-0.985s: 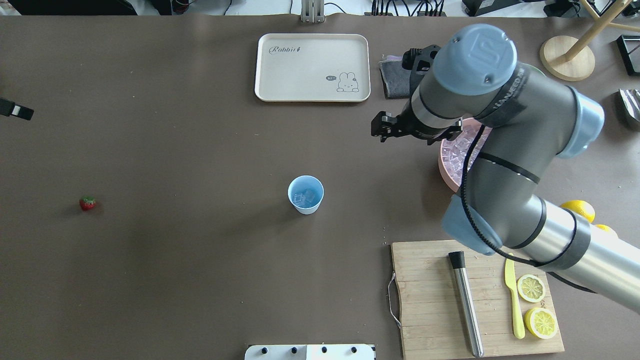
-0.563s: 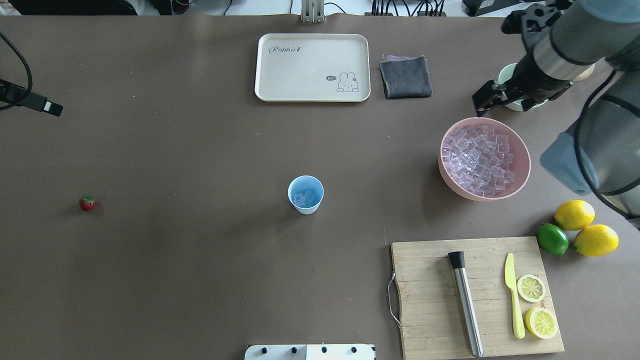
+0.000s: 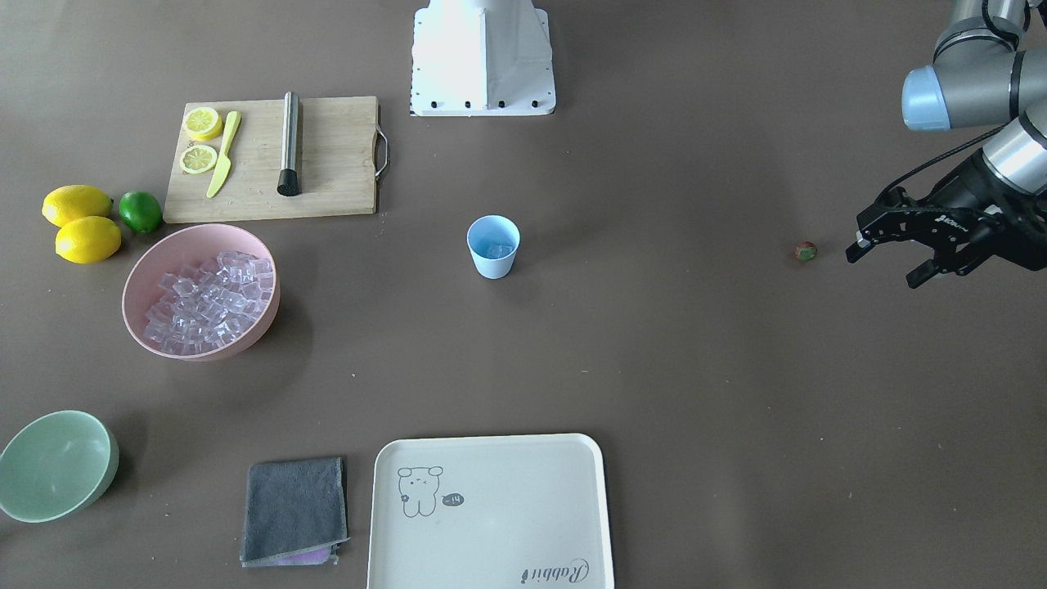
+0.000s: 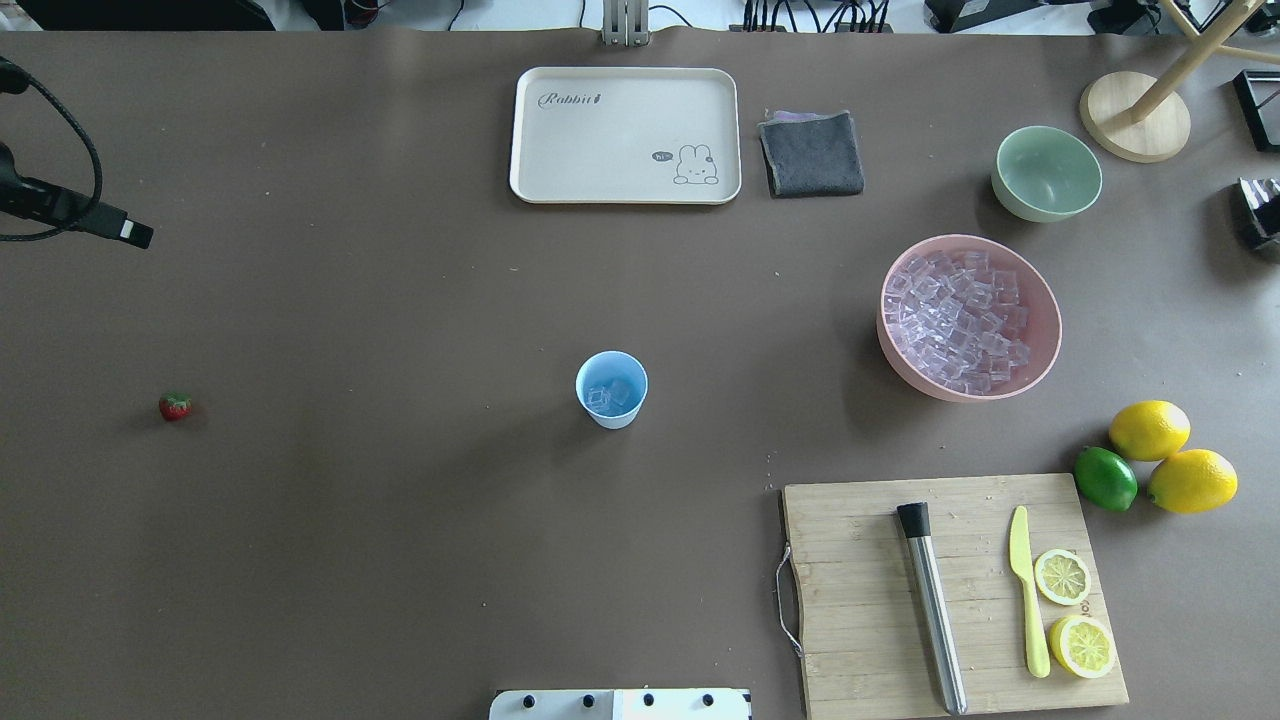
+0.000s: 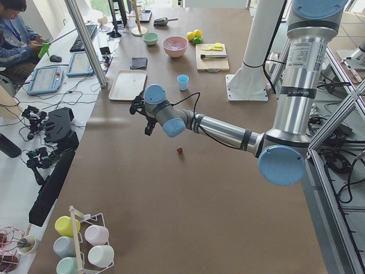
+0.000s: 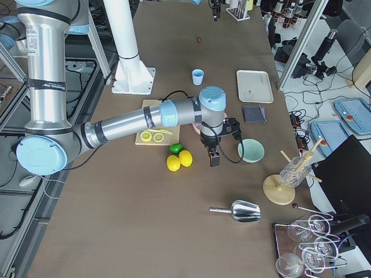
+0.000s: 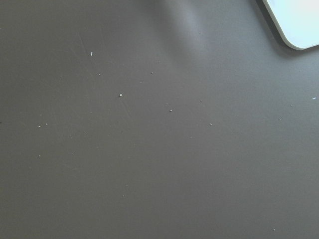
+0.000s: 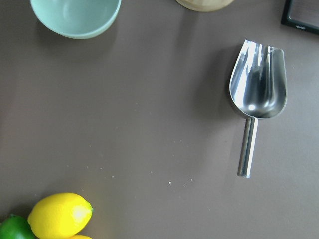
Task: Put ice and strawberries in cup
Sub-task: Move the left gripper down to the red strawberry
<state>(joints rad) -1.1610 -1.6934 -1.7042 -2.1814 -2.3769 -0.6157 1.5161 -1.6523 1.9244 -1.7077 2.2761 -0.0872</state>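
Several ice cubes [image 4: 610, 394] lay in the bottom of the cup [image 4: 612, 420], which stood upright near the middle of the table [image 4: 350, 550]. Many more cubes filled the pink bowl [image 4: 1045, 305], well apart on the robot's right. Ice step judged done or nearly so.

One strawberry [image 4: 175, 406] lay alone on bare table far to the robot's left, well apart from the cup. Not yet picked up.

Left gripper [image 3: 882, 268]: jaws spread, nothing between them. It hung above the table near the berry but not over it. In the overhead view its tip sat well beyond the berry on the far side. Left wrist camera showed only bare table and a tray corner, no berry.

Right gripper [image 6: 213, 157]: seen only in the right side view, out past the lemons near the pale green bowl [image 6: 251, 150]. Cannot tell whether it was open or closed. Its wrist camera looked down on a metal scoop [image 8: 257, 94] lying on the table.

Step in hand, as judged: the left arm's approach to the strawberry. Next move calls for centring the spread jaws over the berry, lowering to table level, and a light squeeze, as the berry is tiny and may roll. Then carry it over the cup's mouth and release.
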